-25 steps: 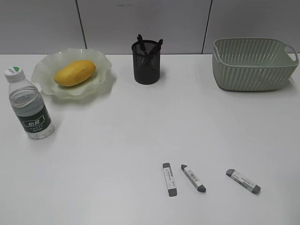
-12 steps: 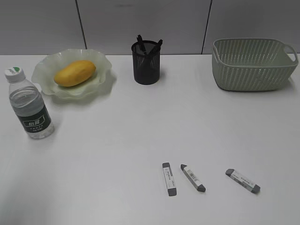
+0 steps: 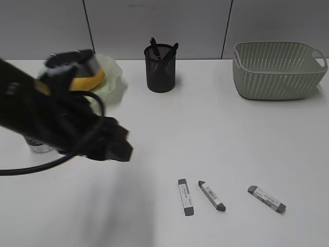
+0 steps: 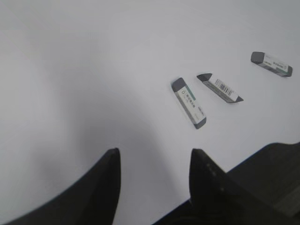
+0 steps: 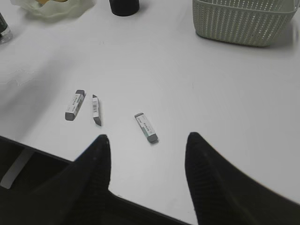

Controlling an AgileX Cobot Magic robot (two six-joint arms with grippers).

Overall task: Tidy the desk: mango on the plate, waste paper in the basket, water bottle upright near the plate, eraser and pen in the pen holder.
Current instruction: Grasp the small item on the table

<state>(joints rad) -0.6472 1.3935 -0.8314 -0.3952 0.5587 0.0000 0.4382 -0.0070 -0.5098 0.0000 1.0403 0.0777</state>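
Note:
Three grey-tipped white erasers [image 3: 186, 197] [image 3: 212, 195] [image 3: 266, 199] lie on the desk [image 3: 216, 128] at the front. My left gripper [image 3: 115, 146], blurred, hangs open and empty above the desk, left of them; its wrist view shows the jaws [image 4: 154, 157] short of the nearest eraser [image 4: 188, 102]. My right gripper [image 5: 147, 143] is open and empty, well short of the right eraser [image 5: 146, 127]. The mango [image 3: 87, 80] lies on the plate [image 3: 114, 69]. The pen holder [image 3: 161, 69] holds black pens. The water bottle [image 3: 38, 146] is mostly hidden by my left arm. No waste paper is in view.
The green basket [image 3: 277, 72] stands at the back right, also in the right wrist view [image 5: 243, 23]. My left arm and its cable cross the left side of the desk. The desk's front edge shows low in the right wrist view.
My left arm has swung into the exterior view from the left, covering the bottle and part of the plate. The objects on the desk have not moved.

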